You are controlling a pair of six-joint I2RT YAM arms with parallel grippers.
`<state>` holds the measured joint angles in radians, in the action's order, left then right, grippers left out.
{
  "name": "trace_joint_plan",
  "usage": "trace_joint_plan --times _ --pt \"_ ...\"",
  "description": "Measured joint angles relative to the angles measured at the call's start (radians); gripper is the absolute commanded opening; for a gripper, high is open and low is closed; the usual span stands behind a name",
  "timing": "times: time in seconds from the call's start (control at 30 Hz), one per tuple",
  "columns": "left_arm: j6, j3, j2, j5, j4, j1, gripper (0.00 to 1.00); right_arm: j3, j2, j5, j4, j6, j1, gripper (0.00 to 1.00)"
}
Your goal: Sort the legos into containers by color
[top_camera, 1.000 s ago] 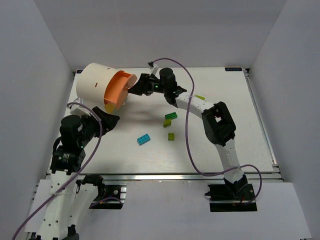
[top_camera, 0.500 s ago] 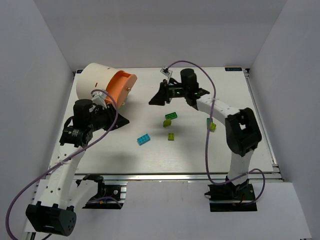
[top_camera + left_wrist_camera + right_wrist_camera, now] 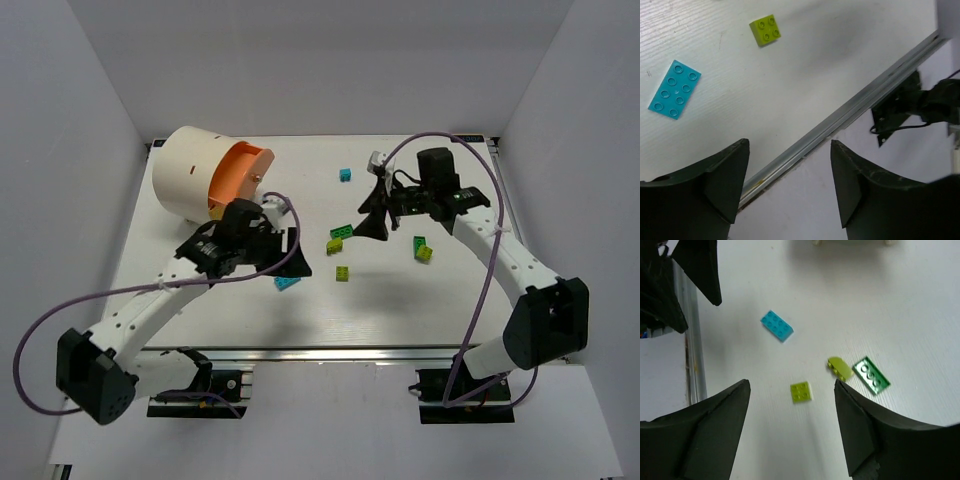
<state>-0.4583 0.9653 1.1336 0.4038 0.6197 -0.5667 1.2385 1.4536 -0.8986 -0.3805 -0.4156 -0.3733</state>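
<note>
At the left rear the cream drum (image 3: pixel 185 170) with its orange face (image 3: pixel 238 180) lies as before, while the left gripper (image 3: pixel 292 262), beside the drum half a second ago, has swung out to hang by the cyan brick (image 3: pixel 287 284), fingers spread and empty. Mid-table, the dark green brick (image 3: pixel 340 232) and yellow-green square (image 3: pixel 342 272) are unmoved, and a small cyan brick (image 3: pixel 345 176) behind them is now uncovered. The right gripper (image 3: pixel 373 228) has drawn back rightward, fingers apart and empty, with a green and yellow-green pair (image 3: pixel 423 249) further right.
</note>
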Motion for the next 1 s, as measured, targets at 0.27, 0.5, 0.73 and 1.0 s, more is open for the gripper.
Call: trace_joint_plan --times 0.27,0.5,0.73,1.0 --pt "0.107 0.12 0.251 -0.3 0.048 -0.174 0.84 -0.055 -0.073 0.064 -0.124 -0.089 0.111 0.8" --pt "0.232 0.13 0.413 -0.491 0.072 -0.211 0.85 -0.059 -0.086 0.041 -0.233 -0.179 0.165 0.8" --pt "0.337 0.13 0.499 -0.547 0.04 -0.21 0.85 -0.085 -0.094 0.012 -0.277 -0.225 0.19 0.8" --pt "0.397 0.13 0.611 -0.566 0.012 -0.202 0.84 -0.125 -0.124 0.001 -0.293 -0.24 0.207 0.8"
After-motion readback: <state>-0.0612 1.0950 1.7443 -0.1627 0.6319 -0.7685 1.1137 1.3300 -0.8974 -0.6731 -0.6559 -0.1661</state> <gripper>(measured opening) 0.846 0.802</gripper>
